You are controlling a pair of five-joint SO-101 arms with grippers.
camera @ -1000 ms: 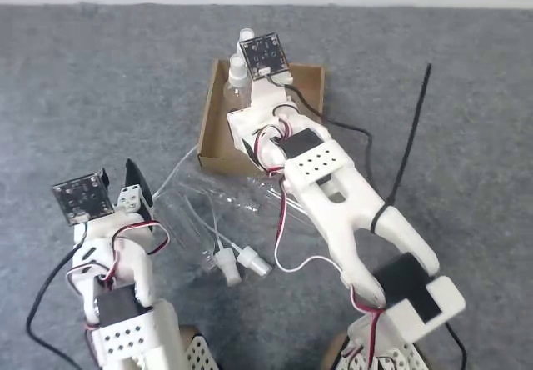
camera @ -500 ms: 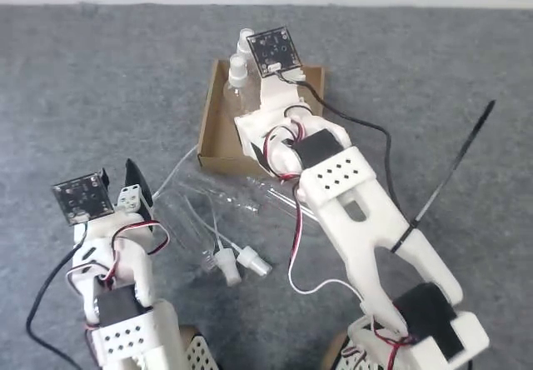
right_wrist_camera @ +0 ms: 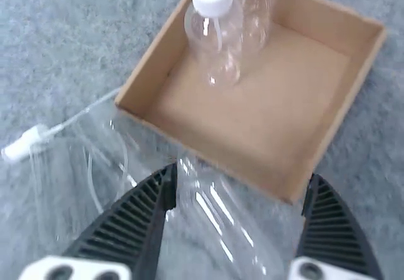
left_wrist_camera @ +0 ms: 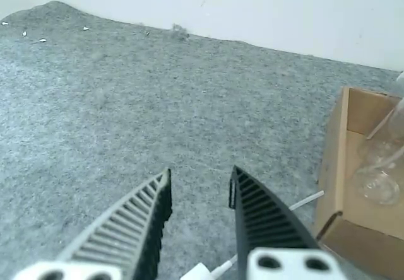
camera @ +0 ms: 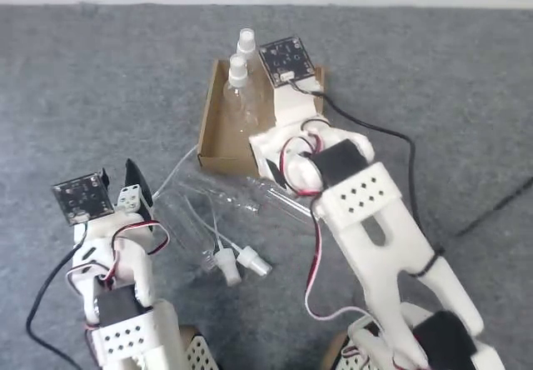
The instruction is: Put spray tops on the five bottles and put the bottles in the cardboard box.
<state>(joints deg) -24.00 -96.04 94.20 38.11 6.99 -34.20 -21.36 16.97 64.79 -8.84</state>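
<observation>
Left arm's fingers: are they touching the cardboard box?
Apart. The left wrist view shows the left fingers open over grey carpet, with a strip of carpet between them and the cardboard box.

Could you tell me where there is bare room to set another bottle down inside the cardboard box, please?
The cardboard box floor is bare from the two capped bottles in one corner across to the opposite walls. Crowded: the carpet just outside its near wall, with loose bottles and spray tops.

Brown cardboard box (right_wrist_camera: pixel 271 97), clear bottles (right_wrist_camera: pixel 214 37), grey carpet (camera: pixel 83 95).
</observation>
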